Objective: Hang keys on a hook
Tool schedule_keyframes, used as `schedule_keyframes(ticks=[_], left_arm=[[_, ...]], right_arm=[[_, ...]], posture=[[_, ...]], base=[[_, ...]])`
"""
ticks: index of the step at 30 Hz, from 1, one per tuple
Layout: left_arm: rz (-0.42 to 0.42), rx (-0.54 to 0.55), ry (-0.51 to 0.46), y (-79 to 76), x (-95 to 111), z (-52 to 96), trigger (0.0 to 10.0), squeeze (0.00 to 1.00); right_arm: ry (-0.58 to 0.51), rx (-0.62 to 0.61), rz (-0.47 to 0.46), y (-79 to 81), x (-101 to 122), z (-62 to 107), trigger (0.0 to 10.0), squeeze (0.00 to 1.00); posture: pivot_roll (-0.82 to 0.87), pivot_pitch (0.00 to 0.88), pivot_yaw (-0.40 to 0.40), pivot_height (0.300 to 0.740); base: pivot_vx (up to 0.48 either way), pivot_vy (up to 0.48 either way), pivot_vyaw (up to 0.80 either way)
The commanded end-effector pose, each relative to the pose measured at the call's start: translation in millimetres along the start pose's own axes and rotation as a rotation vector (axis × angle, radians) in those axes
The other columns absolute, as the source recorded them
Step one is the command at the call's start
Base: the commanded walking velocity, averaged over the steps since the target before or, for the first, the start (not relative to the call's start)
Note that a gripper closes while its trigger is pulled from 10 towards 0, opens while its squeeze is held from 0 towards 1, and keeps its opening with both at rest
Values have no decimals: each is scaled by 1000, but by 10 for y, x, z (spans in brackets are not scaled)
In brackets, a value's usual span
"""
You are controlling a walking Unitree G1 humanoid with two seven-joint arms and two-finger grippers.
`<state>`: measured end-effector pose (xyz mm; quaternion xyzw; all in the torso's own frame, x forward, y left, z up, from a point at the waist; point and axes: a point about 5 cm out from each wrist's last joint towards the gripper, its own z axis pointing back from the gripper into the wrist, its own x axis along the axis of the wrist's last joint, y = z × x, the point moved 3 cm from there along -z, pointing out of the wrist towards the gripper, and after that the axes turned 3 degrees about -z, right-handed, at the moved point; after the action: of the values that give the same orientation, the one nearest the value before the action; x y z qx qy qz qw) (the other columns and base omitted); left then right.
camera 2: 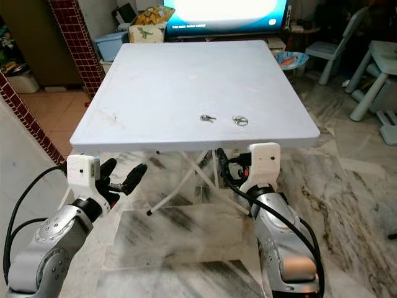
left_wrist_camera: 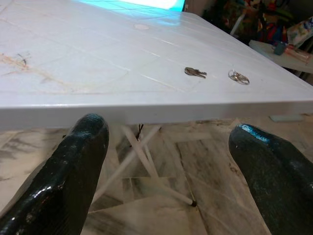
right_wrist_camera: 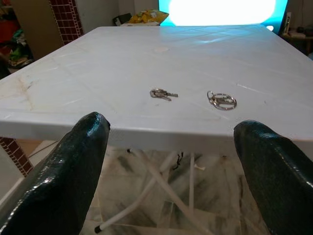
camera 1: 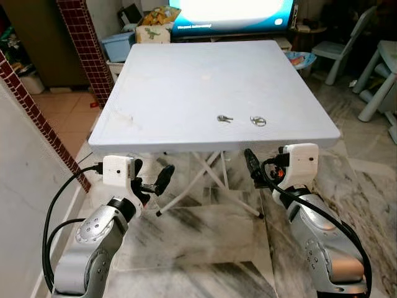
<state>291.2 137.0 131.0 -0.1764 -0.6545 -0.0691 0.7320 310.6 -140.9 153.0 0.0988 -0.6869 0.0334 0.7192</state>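
The white folding counter stands before the robot on the marble floor, with a bright screen beyond its far edge. Both arms are raised just short of the counter's near edge, above the level of its top: the left gripper and the right gripper each hold their fingers wide apart and hold nothing. On the counter, near its front edge and toward the robot's right, lie the keys, with a separate key ring just beside them. No hook can be made out. The task looks barely begun: the keys are not yet grasped, and lifting, carrying and hanging all remain.
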Motion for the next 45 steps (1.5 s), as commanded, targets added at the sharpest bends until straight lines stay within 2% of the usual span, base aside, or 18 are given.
schedule_keyframes(ticks=[1,32,45], left_arm=[[-15,-2,-8,13,28,-1,10000,0],[-21,-12,-8,-2,15,-13,10000,0],[-27,-20,-3,-16,6,-21,10000,0]], right_arm=[[-17,13,10,22,47,-19,10000,0],[-17,24,22,27,43,-22,10000,0],[-13,31,26,24,31,-26,10000,0]], posture=[[-18,72,42,740],[-20,69,42,740],[-20,69,42,740]], base=[[398,0,0],[393,0,0],[350,320,0]])
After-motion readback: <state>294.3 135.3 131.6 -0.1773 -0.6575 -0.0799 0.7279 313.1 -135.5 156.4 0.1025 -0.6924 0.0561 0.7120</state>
